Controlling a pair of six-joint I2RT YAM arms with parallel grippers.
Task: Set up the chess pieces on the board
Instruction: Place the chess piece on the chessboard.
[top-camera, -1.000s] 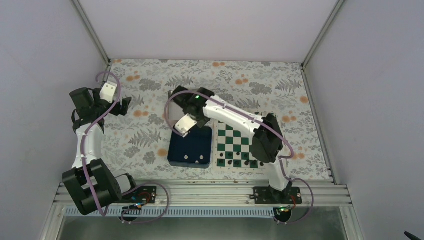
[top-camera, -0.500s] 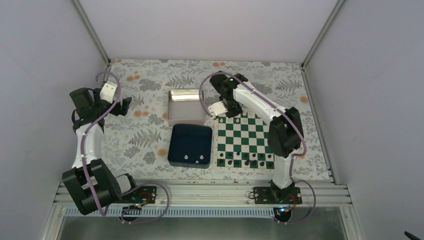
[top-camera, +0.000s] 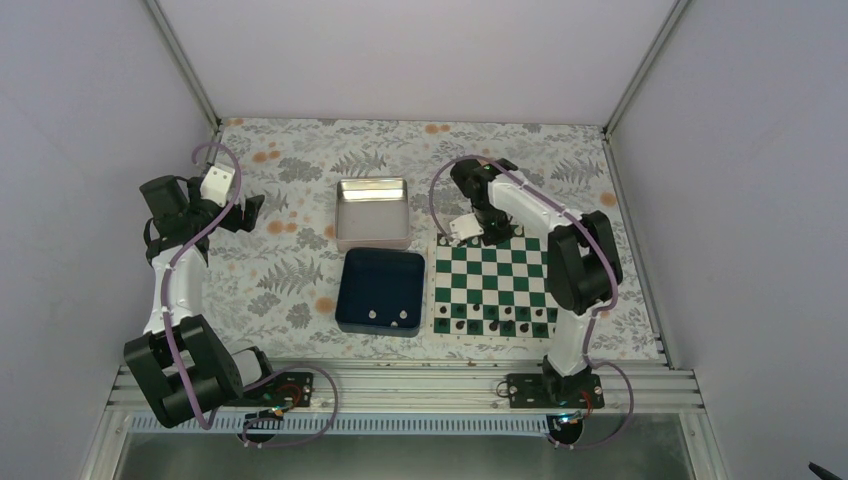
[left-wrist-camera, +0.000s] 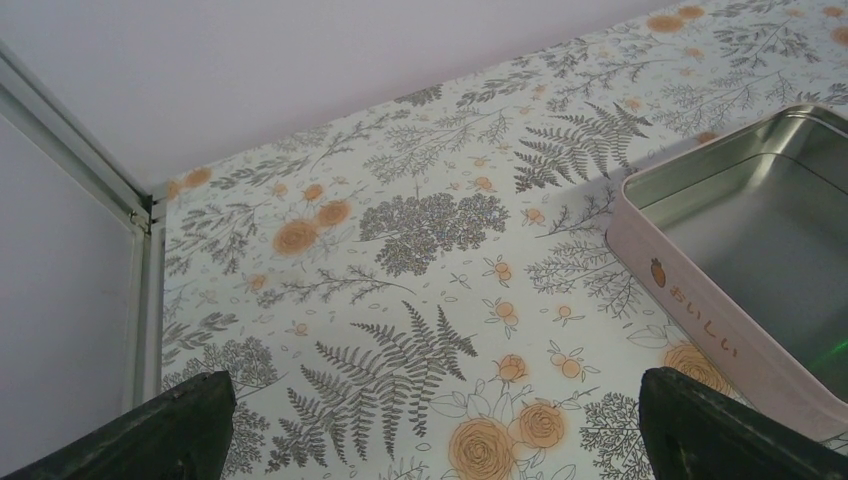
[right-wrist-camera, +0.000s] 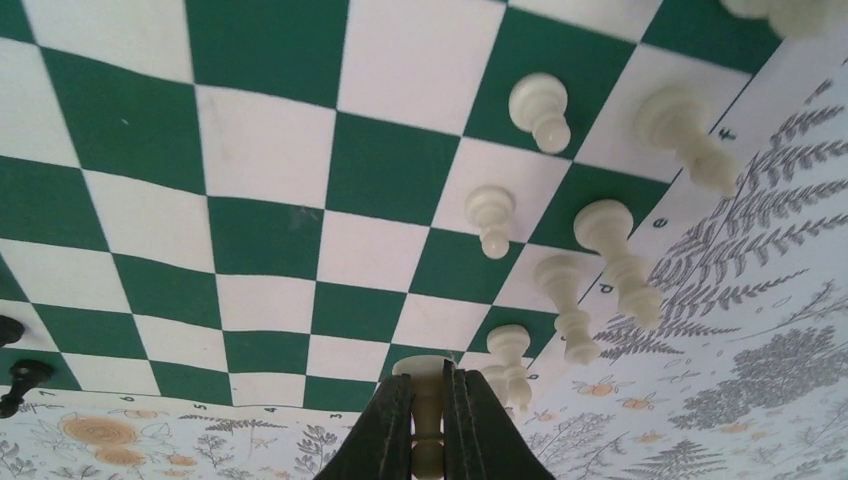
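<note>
- Top external: the right gripper sits at the upper edge of the flat green-and-white chessboard, left of middle. A second ago it was low over the dark blue square tray. Half a second ago it was at the board's upper-left corner. Read: pickup done, carry almost done, placing comes next.
- The shiny square metal tin, covered by the arm a second ago, shows whole above the tray.
- A few pale specks lie along the tray's lower side, probably white figures awaiting their turn. Small black chess figures fill the board's bottom rows.
- The left gripper, upper left of frame, has not moved across the three pictures.
- Left wrist: the left gripper is spread wide, with dark fingertips in the bottom corners. Only the floral table cover shows between them. The tin is at the right edge.
- Right wrist: the right gripper is nearly closed. Its dark fingers pinch a small cream-white chess piece by the stem, base just beyond the tips, at bottom centre. Whether its base touches the board, I cannot tell.
- Six more white chess pieces stand in two lines down the right side of the board, by the lettered border. A seventh is cut off at top right. They are glossy and narrow-waisted, each well inside its square. Two black figures show at lower left.
</note>
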